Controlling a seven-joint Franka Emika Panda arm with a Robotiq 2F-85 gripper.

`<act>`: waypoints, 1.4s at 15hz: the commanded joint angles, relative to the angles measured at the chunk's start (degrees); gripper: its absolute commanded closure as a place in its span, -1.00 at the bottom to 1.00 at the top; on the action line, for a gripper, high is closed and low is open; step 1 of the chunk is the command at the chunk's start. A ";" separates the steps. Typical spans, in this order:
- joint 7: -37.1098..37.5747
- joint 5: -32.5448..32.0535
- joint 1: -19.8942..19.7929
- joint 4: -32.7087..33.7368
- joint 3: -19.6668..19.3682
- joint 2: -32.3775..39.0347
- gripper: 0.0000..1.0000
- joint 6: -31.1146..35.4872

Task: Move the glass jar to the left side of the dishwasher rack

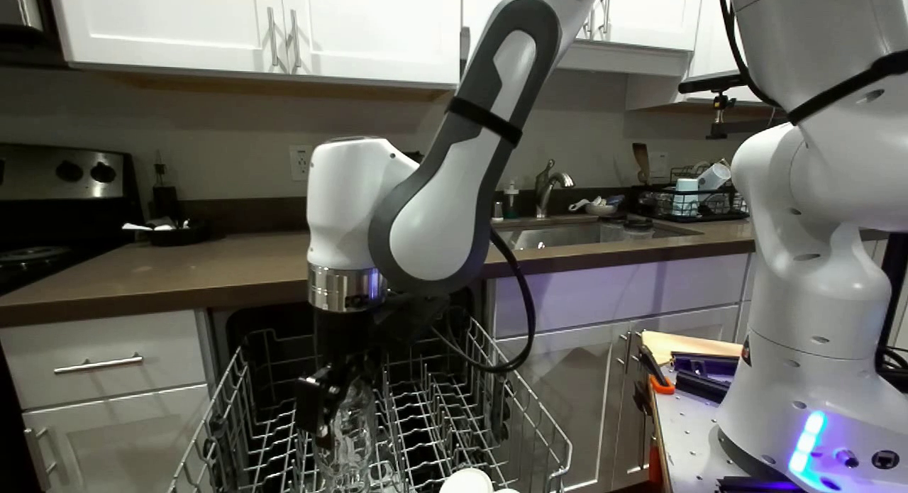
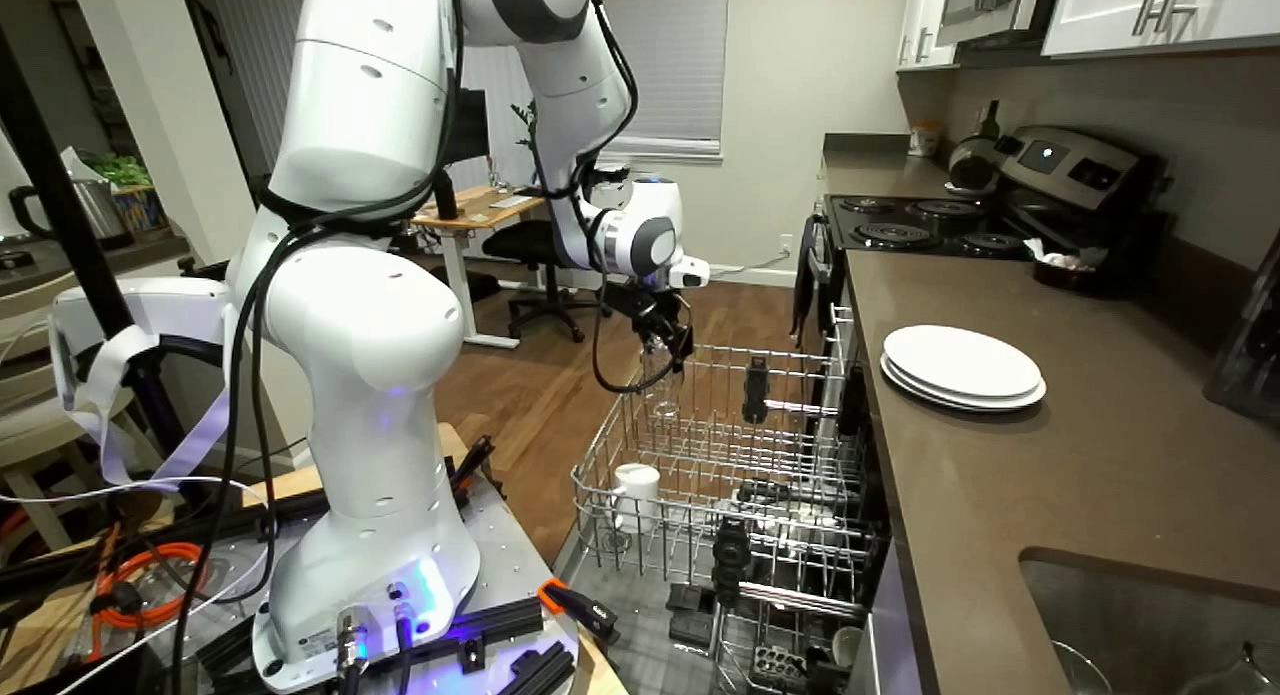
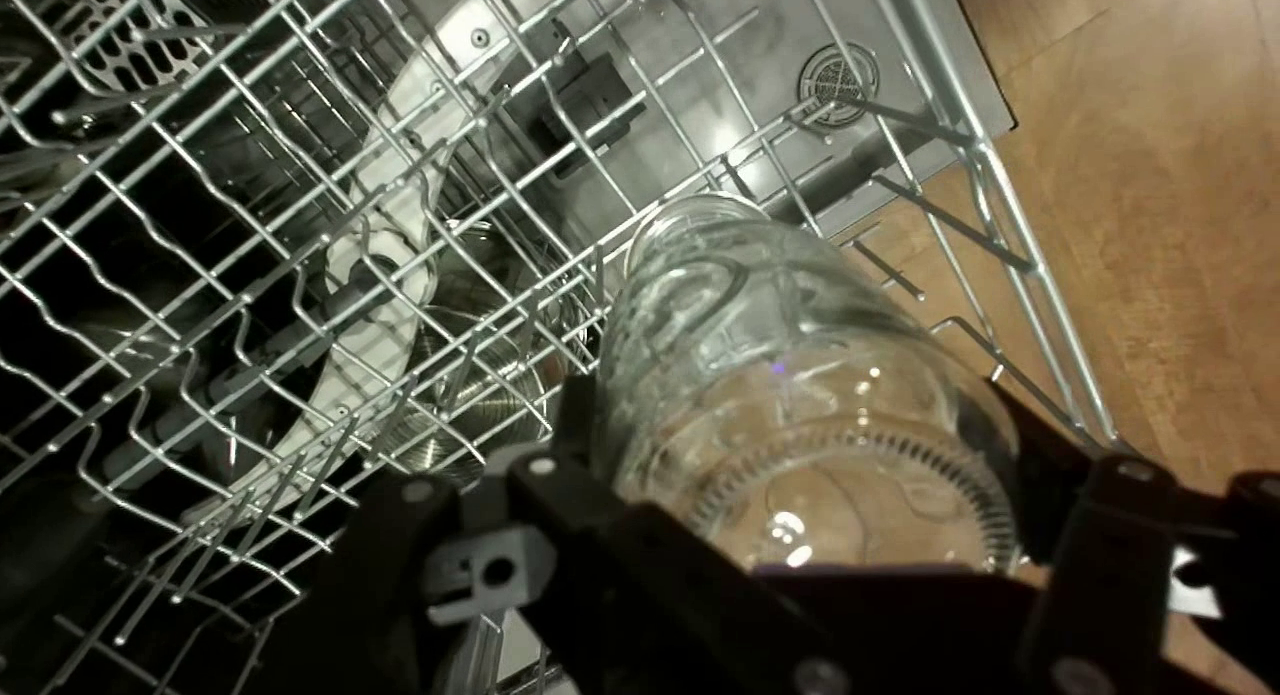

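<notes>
- End effector [image 3: 808,440]: pinched around the glass jar [image 3: 770,345] near its base.
- Glass jar: held mouth-down near the rim of the dishwasher rack [image 3: 1038,268]; seating cannot be judged.
- Dishwasher rack: should be met squarely before the grip is eased.

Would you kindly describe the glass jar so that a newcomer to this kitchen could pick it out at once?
Pulled out from under the brown counter is the dishwasher rack, a large wire basket. There, the black gripper clasps the glass jar by its sides. Unlike the opaque white mug in the rack, it is clear and colourless, and it alone is gripped.
</notes>
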 commanded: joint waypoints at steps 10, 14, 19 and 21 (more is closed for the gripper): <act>-0.44 5.01 -0.29 0.77 0.69 5.07 -0.24 5.01; -0.37 5.01 -0.07 1.15 0.41 5.67 -0.24 4.84; 0.48 3.95 0.94 0.29 -0.90 3.72 -0.24 3.48; 0.91 3.48 1.46 -0.09 -1.52 2.96 -0.24 3.34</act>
